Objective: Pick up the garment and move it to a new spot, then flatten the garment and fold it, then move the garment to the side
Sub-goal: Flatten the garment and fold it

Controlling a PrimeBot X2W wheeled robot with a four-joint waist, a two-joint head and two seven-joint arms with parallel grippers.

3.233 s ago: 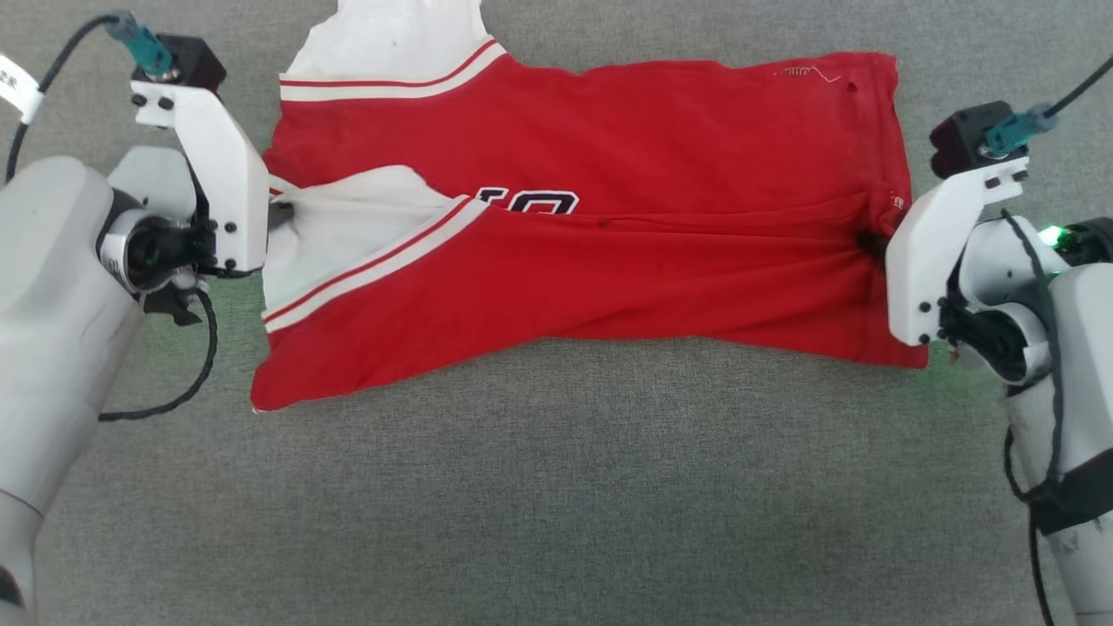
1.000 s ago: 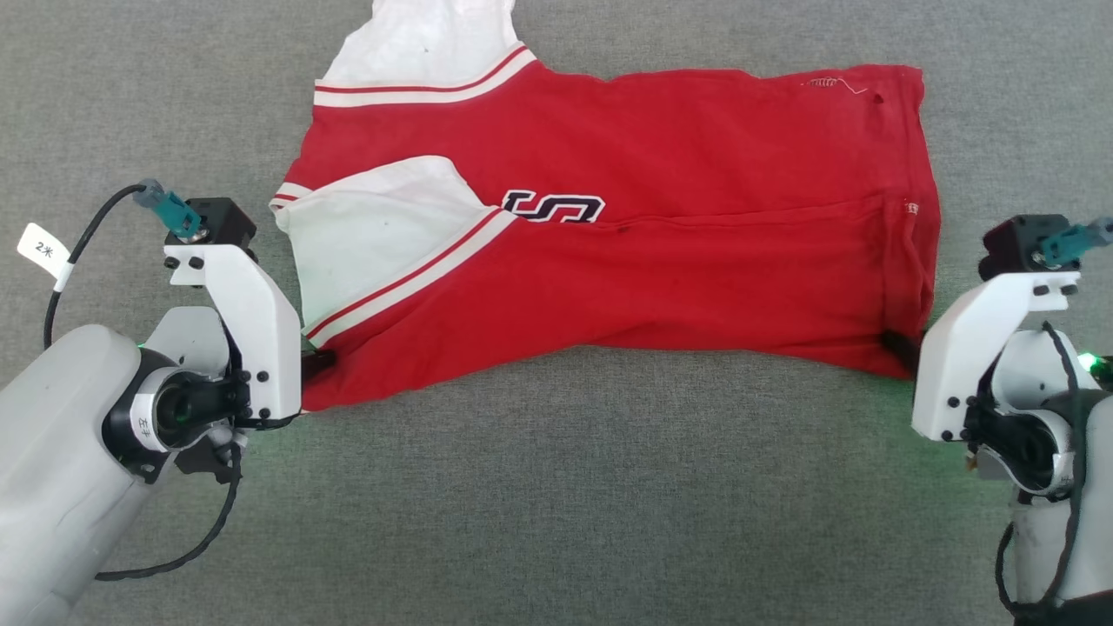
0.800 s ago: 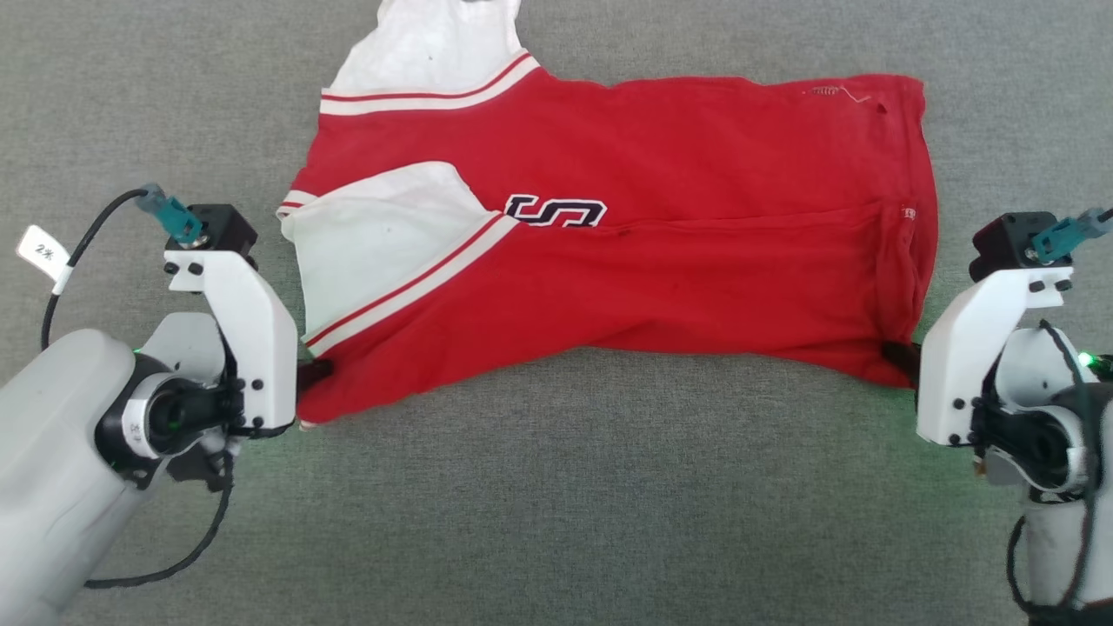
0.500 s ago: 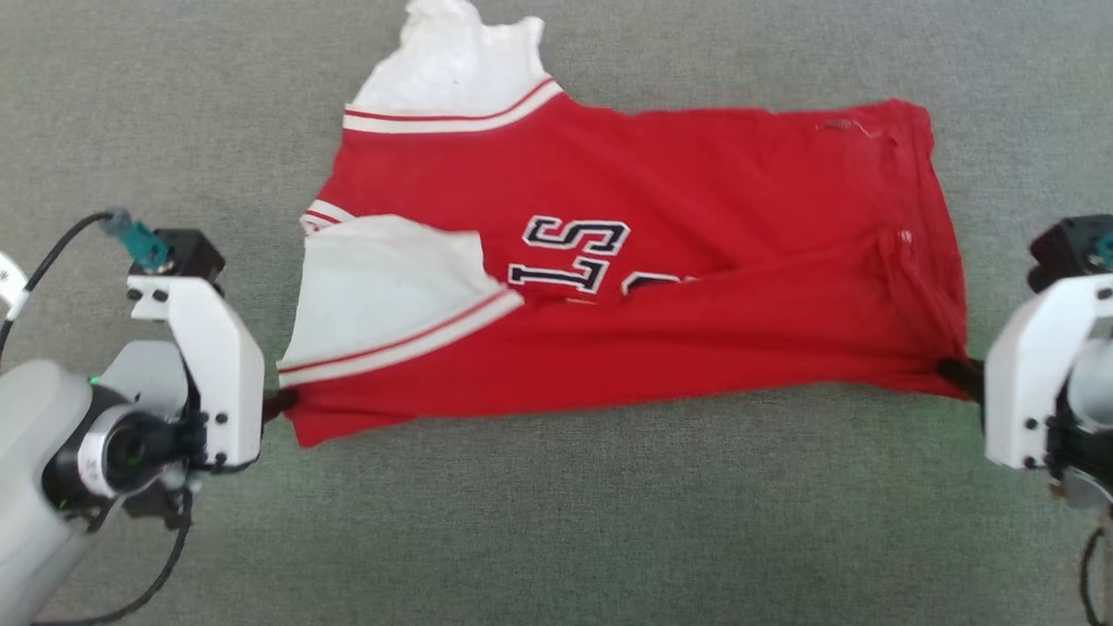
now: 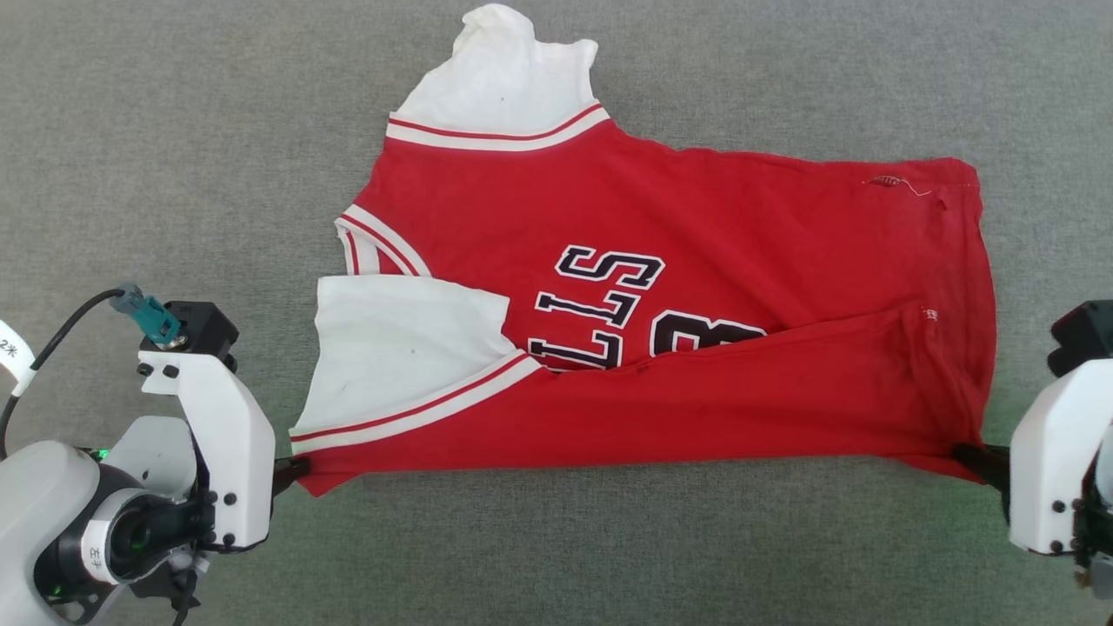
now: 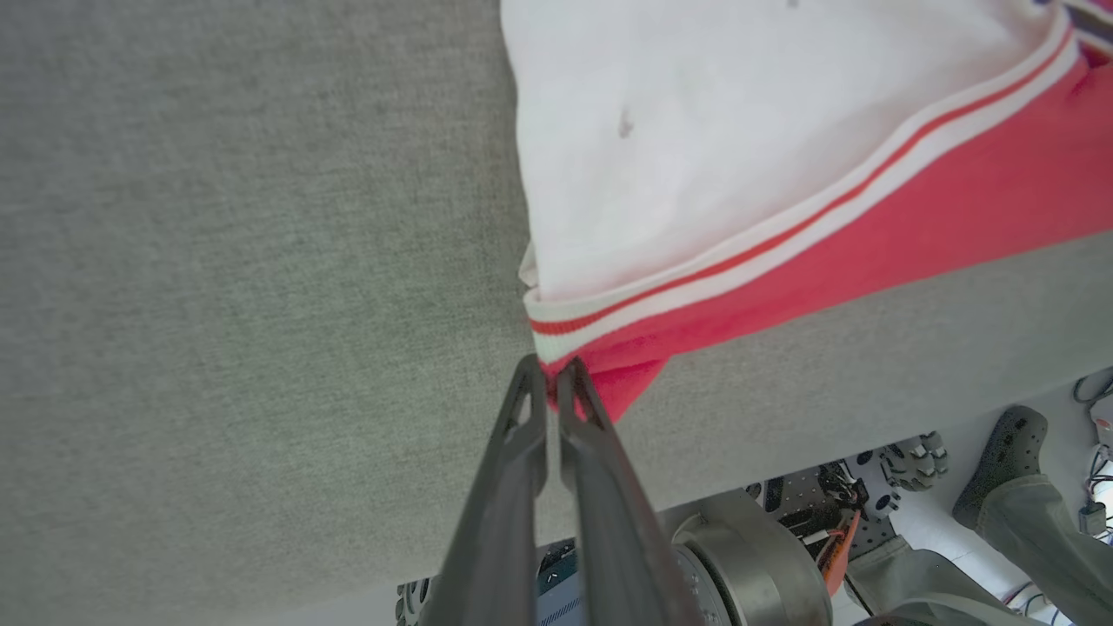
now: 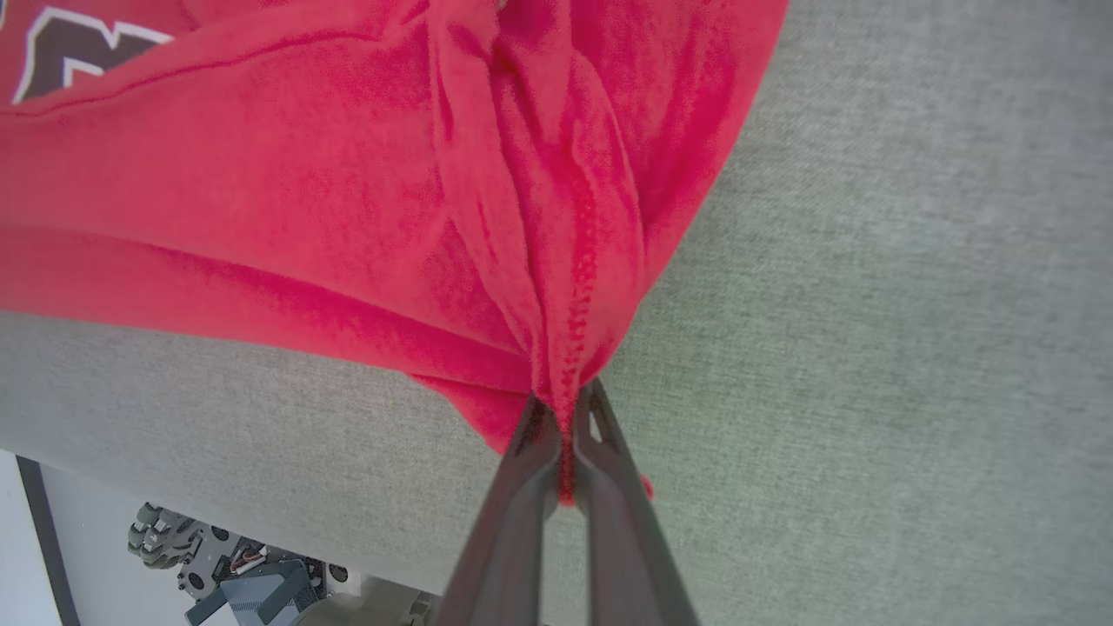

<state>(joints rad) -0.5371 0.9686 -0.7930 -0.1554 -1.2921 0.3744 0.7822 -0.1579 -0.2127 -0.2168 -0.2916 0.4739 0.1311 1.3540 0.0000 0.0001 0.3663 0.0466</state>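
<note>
Pinching the near corners of the garment [image 5: 713, 417], the left gripper [image 5: 294, 469] and right gripper [image 5: 967, 454] are gripping thin hems; it is lying stretched across the grey table [image 5: 556, 548], white sleeve [image 5: 504, 78] farthest; uneven pulling may be risking a slipped corner.

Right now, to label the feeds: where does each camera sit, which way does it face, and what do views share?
Head view: on the head, facing down at the garment on the table; shows left jaws and right jaws pinching near corners.
Left wrist view: on that wrist, facing along shut left jaws at the sleeve-side corner; wheeled base beyond.
Right wrist view: on that wrist, facing along shut right jaws at the bunched hem corner.
Shared: head and wrist views show the same pinched corners.
</note>
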